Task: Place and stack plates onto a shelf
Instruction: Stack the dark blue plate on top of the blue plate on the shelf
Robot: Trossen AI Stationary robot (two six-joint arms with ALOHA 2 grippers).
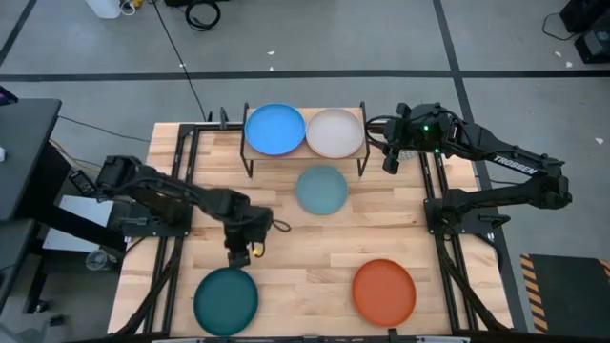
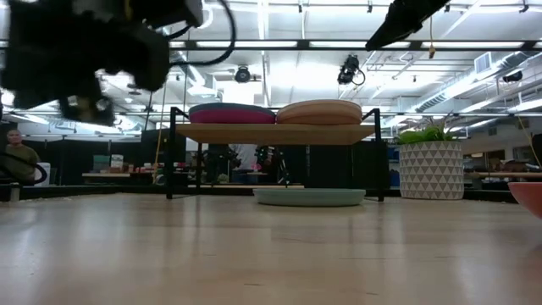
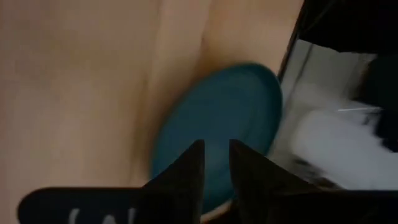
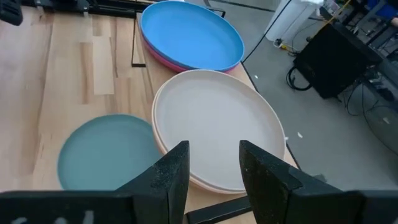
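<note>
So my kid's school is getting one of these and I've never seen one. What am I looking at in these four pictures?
Two dark robot arms work at a wooden table. One picture looks straight down, one looks level across the tabletop, and two come from cameras on the wrists. A small shelf holds two plate stacks, topped by a bright blue plate and a cream plate. Pale blue, dark teal and orange plates lie on the table. The left gripper hovers near the teal plate; the right gripper waits beside the shelf. Both are only partly open and hold nothing.
</note>
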